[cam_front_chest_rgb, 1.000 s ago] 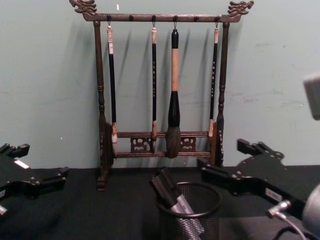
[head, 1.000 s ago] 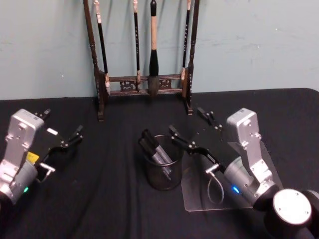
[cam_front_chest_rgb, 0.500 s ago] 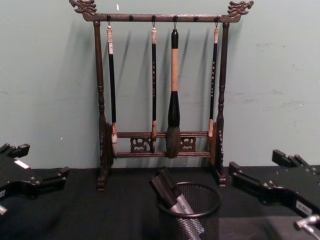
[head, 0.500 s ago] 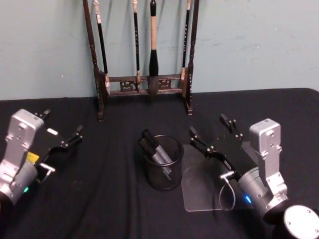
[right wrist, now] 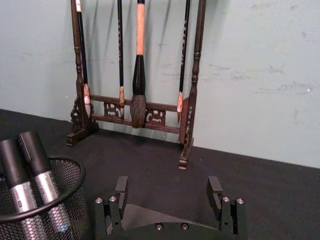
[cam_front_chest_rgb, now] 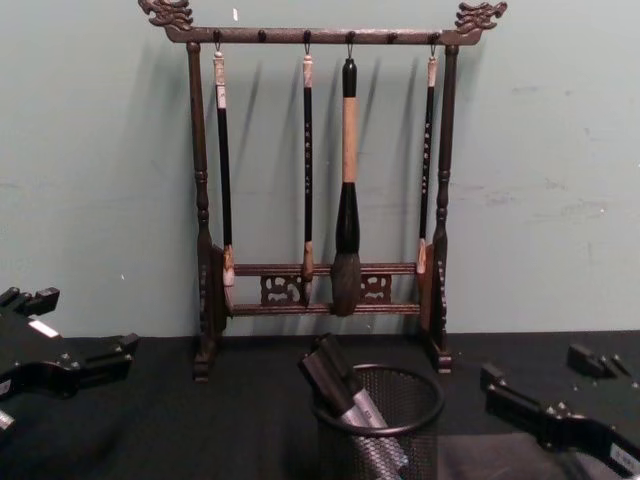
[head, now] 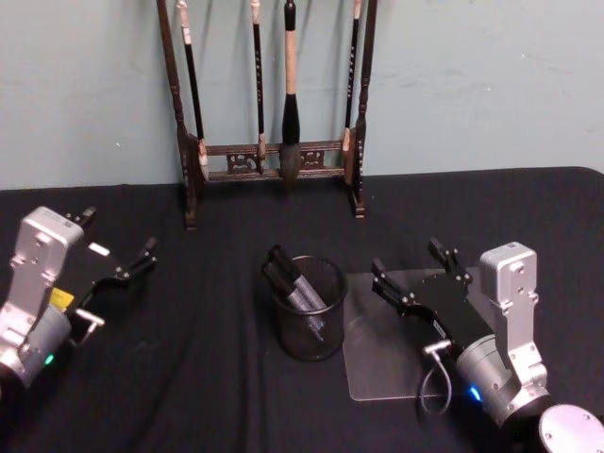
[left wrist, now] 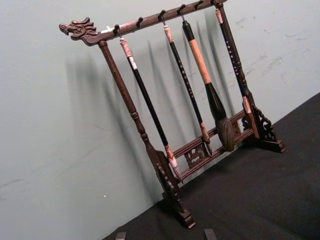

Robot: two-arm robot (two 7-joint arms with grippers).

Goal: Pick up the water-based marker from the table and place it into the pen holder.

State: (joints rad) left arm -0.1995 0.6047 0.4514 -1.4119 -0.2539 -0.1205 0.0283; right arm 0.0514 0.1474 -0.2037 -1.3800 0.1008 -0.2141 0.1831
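The pen holder (head: 321, 342), a black mesh cup, stands mid-table, seen too in the chest view (cam_front_chest_rgb: 402, 448) and the right wrist view (right wrist: 55, 207). Two water-based markers (head: 289, 280) with black caps and silver-grey barrels lean inside it, caps up (cam_front_chest_rgb: 334, 374) (right wrist: 26, 169). My right gripper (head: 408, 260) hangs open and empty to the right of the holder, apart from it (cam_front_chest_rgb: 540, 368) (right wrist: 168, 185). At the table's left, well away from the holder, my left gripper (head: 118, 233) is open and empty (cam_front_chest_rgb: 75, 325).
A dark wooden brush rack (head: 274, 149) with hanging calligraphy brushes (cam_front_chest_rgb: 347, 200) stands at the back against the wall (left wrist: 170, 165). A clear plastic sheet (head: 377, 354) lies flat on the black cloth beneath my right gripper.
My right gripper has drawn back from beside the holder's rim, rightward and toward me, and sits lower. The left arm, holder and markers have not moved.
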